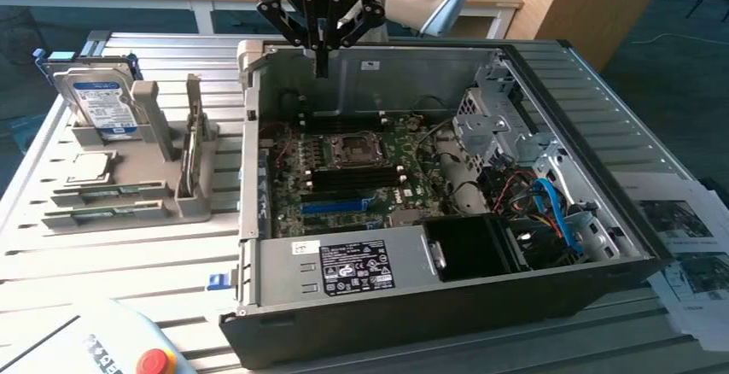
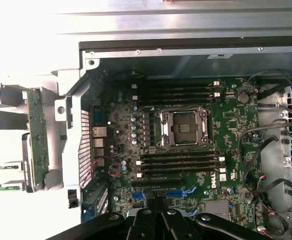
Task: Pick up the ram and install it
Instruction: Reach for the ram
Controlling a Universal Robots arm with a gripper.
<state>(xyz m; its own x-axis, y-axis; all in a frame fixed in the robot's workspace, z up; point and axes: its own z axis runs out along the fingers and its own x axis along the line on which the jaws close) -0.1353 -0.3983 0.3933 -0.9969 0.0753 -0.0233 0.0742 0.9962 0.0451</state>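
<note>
One closed hand (image 1: 323, 68); two ram sticks (image 1: 109, 191) racked.

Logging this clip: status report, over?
Gripper shut, empty, above open case. Ram in grey holder beside case, untouched. No obstruction seen.

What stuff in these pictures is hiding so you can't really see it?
- Exterior view: the near part of the motherboard, hidden behind the power supply.
- Exterior view: the lower part of the hard drive, hidden inside the grey holder.
- Exterior view: the red button, cut off by the picture's edge.
- Wrist view: the ram, cut off by the picture's edge.
</note>
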